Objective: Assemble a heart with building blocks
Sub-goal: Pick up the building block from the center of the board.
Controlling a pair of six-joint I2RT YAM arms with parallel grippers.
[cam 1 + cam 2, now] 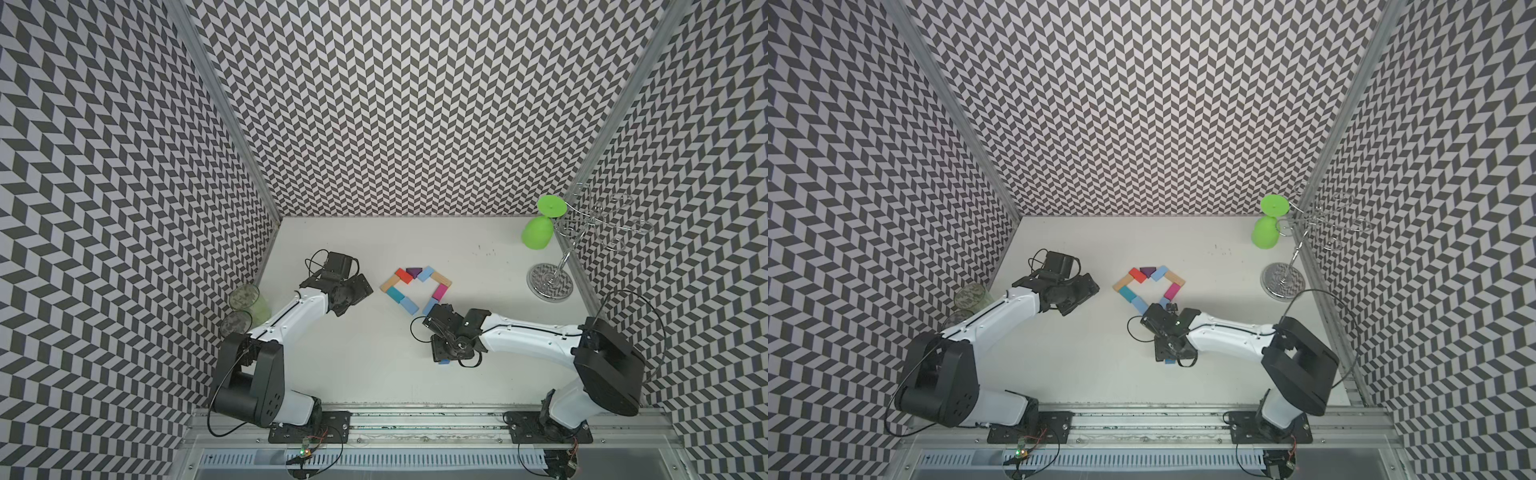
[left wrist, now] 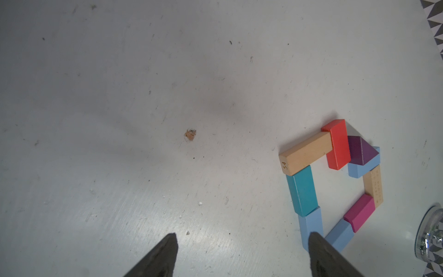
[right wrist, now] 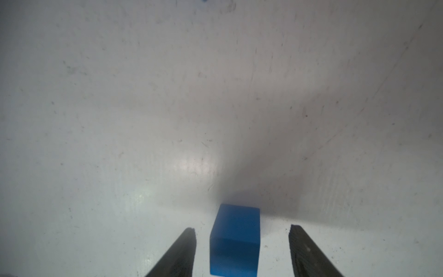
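heart [image 1: 440, 277] outline lies flat near the middle of the white worktop [image 1: 365, 382], made of coloured blocks set end to end around a bare centre. at its far side a purple triangle [image 1: 413, 272] sits in the notch between a red block [image 1: 404, 275] and a light blue block [image 1: 425, 273]. tan, teal and magenta pieces run down the two sides, and two more light blue pieces angle in toward the near end. the right arm's wrist covers part of that near end in both top views, so the tip itself cannot be made out.

blue cube [image 3: 235, 239] rests on the worktop well apart from the outline, on the side nearer the robot's base. right gripper [image 3: 242, 228] is down around it, with its fingers apart, one on each side of the cube and a strip of worktop showing between each finger and the cube's faces. in a top view only a corner of the cube [image 1: 444, 361] peeks out from under that gripper.

left gripper [image 2: 242, 234] hangs beside the outline on the left arm's side, fingers spread wide with nothing between them.
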